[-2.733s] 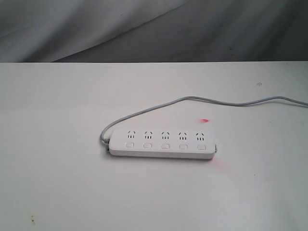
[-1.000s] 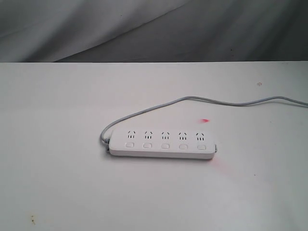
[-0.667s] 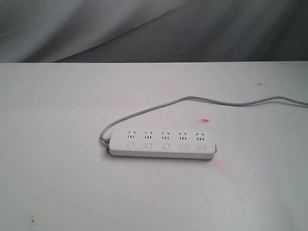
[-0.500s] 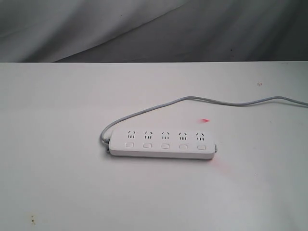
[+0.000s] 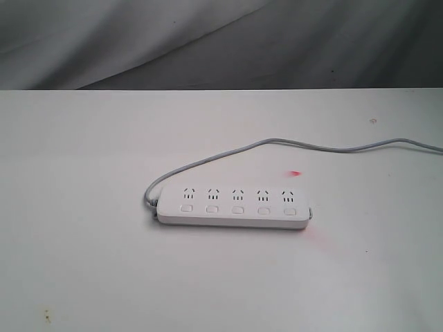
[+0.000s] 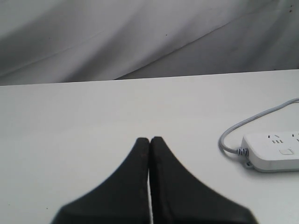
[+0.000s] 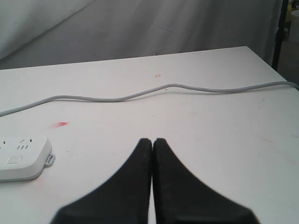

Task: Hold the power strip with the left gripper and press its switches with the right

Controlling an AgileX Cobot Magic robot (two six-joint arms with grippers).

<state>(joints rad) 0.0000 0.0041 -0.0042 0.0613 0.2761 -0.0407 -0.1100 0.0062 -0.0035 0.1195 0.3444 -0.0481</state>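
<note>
Exterior view: broad white surface (image 5: 83,242) carries the long white plastic power strip (image 5: 232,216) just 5 o'clock of centre. Black left claw (image 6: 149,140) and right claw (image 7: 152,141), fingers pinched together, hold nothing. Thin grey cord (image 5: 277,142) trails toward 3 o'clock.

Staged test bench in what you would take for a lab or studio.
You see a plain white table (image 5: 83,207) filling the exterior view, its surface marked with a few dark specks (image 5: 47,317) and one small red mark (image 5: 295,173). Behind its far edge a creased grey cloth backdrop (image 5: 208,41) hangs and closes off the room. A single white power strip (image 5: 232,207) lies flat near the middle, its thin grey cord (image 5: 277,142) trailing off to the right. From the right wrist view, a dark upright pole (image 7: 279,32) stands just past the table's corner.
</note>
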